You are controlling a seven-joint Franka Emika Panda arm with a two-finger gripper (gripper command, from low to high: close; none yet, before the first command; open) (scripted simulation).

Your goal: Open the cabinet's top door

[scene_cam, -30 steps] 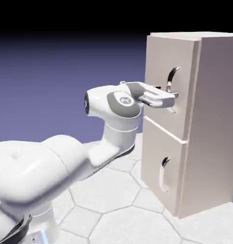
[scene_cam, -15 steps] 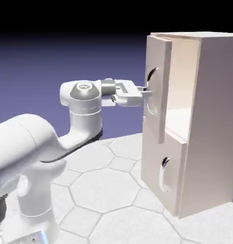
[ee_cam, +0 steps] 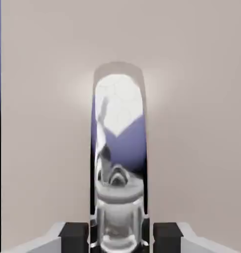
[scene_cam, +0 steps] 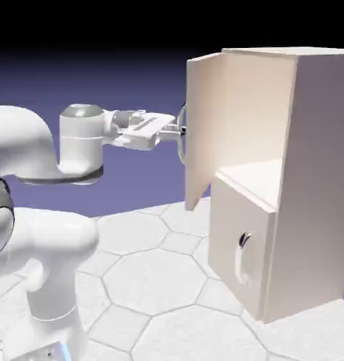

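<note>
The cabinet (scene_cam: 309, 176) is a tall pale beige box at the exterior view's right. Its top door (scene_cam: 203, 127) stands swung wide open toward the left, and the upper compartment shows empty. My gripper (scene_cam: 180, 130) is shut on the top door's curved silver handle (scene_cam: 183, 137), reaching in level from the left. In the hand view the shiny handle (ee_cam: 118, 148) runs up between my dark fingertips (ee_cam: 75, 234), with the beige door panel (ee_cam: 201, 123) filling the background.
The shorter lower door (scene_cam: 238, 247) stays closed, its small silver handle (scene_cam: 242, 254) facing out. My white arm (scene_cam: 34, 233) bulks up at the lower left. A hexagon-tiled floor (scene_cam: 154, 282) lies under everything.
The top door went from closed to wide open, swinging out to the left. My gripper closed on its handle and drew back leftward with it.
</note>
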